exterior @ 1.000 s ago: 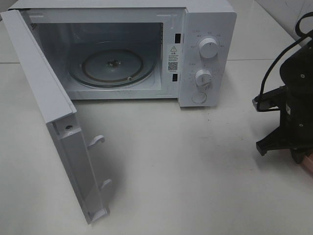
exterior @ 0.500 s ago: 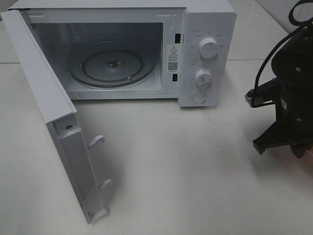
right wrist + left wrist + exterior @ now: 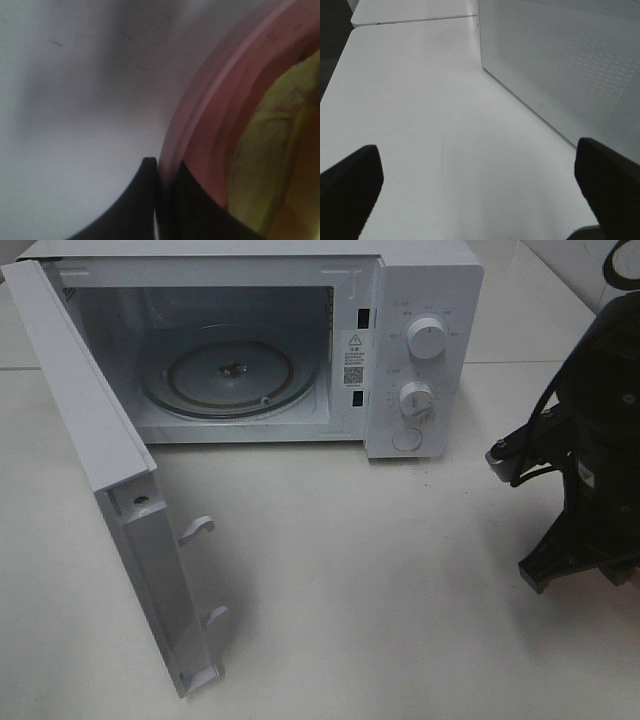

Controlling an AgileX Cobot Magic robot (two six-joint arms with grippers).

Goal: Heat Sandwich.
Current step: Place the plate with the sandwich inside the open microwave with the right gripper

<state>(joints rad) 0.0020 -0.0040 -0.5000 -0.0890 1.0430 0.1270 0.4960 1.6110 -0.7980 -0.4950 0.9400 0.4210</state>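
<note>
Right wrist view, closest in: the right gripper [image 3: 161, 200] has its two black fingers [image 3: 127, 212] pressed together on the raised rim of a round pink plate [image 3: 210, 115], one finger outside the rim and one inside. On that plate lies the sandwich [image 3: 265, 165]. Only its crumpled yellowish-green layer can be made out, blurred and running off the frame edge. Beyond the plate is the flat white table [image 3: 75, 90].

From the left wrist, the left gripper [image 3: 480, 187] holds its black fingertips [image 3: 350, 192] spread wide, with only bare tabletop between them. Further on, a white panel with a fine dot pattern [image 3: 560, 65] stands upright on the table.

From the exterior high camera, the black right arm [image 3: 605, 460] hangs over the table's right edge and the plate is mostly out of sight. Near the front left, the white hinged door [image 3: 110, 480] of the boxy white microwave oven [image 3: 425, 270] stands swung fully open. Behind it, the oven cavity holds a round clear glass turntable [image 3: 230, 375] lying flat on the cavity floor. To the right of the cavity, two round white knobs [image 3: 427, 337] sit one above the other on the control panel.
</note>
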